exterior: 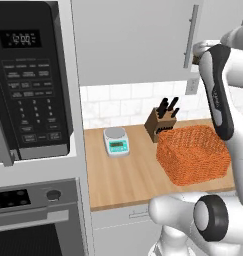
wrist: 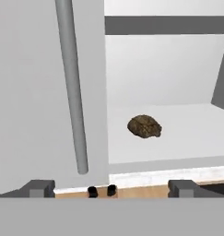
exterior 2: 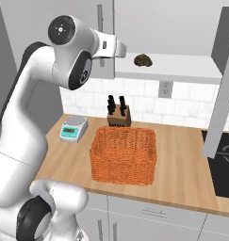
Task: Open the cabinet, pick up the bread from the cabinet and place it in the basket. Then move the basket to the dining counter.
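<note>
The cabinet's left door (wrist: 30,92) is shut, with its long grey bar handle (wrist: 72,87) close in front of the hand. Its right door (exterior 2: 224,80) is swung open. The bread (wrist: 144,126), a small dark brown roll, lies on the white inner shelf (wrist: 187,138); it also shows up there as the bread (exterior 2: 143,60). My gripper (wrist: 111,188) is open and holds nothing. It hovers in front of the shelf's left end, short of the bread. The orange wicker basket (exterior 2: 125,154) sits on the wooden counter below, also seen as the basket (exterior: 193,155).
A knife block (exterior 2: 118,115) stands against the tiled wall behind the basket. A small kitchen scale (exterior 2: 72,128) sits to its left. A black microwave (exterior: 28,80) hangs at the far left above an oven. A dark cooktop (exterior 2: 224,160) lies at the counter's right end.
</note>
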You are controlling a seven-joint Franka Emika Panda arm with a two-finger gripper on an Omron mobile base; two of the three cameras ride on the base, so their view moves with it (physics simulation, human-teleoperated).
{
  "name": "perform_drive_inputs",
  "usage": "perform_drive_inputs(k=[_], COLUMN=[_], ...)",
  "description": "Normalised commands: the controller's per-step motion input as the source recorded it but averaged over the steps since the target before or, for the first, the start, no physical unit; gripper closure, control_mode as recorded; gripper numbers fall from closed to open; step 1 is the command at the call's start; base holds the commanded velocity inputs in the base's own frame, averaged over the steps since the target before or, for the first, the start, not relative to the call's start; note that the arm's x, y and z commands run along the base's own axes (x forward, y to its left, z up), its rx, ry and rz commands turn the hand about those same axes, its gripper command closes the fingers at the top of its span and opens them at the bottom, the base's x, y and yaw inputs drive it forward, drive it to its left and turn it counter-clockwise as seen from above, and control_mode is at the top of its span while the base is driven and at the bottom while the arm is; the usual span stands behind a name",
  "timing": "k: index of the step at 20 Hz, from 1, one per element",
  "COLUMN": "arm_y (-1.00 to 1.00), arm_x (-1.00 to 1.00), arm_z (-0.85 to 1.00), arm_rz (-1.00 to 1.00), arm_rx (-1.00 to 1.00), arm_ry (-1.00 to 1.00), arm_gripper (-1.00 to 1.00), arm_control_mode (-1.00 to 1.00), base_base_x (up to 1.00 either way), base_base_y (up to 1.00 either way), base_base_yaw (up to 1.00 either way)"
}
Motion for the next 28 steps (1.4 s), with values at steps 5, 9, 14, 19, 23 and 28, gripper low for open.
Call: perform_drive_inputs(k=[5,9,14,19,23,28], arm_y=[0.32,0.15,0.02,0.01,0.01,0.02], arm_x=[0.43,0.44,0.45,0.48,0.44,0.46], arm_z=[0.00,0.00,0.00,0.00,0.00,-0.03], arm_rz=[0.01,0.00,0.00,0.00,0.00,0.00], arm_rx=[0.00,0.00,0.00,0.00,0.00,0.00], arm_ry=[0.00,0.00,0.00,0.00,0.00,0.00], arm_gripper=[-1.00,-1.00,-1.00,-1.00,-1.00,1.00], arm_control_mode=[-1.00,-1.00,-1.00,-1.00,-1.00,-1.00], base_base_x=[0.00,0.00,0.00,0.00,0.00,0.00], base_base_y=[0.00,0.00,0.00,0.00,0.00,0.00], base_base_yaw=[0.00,0.00,0.00,0.00,0.00,0.00])
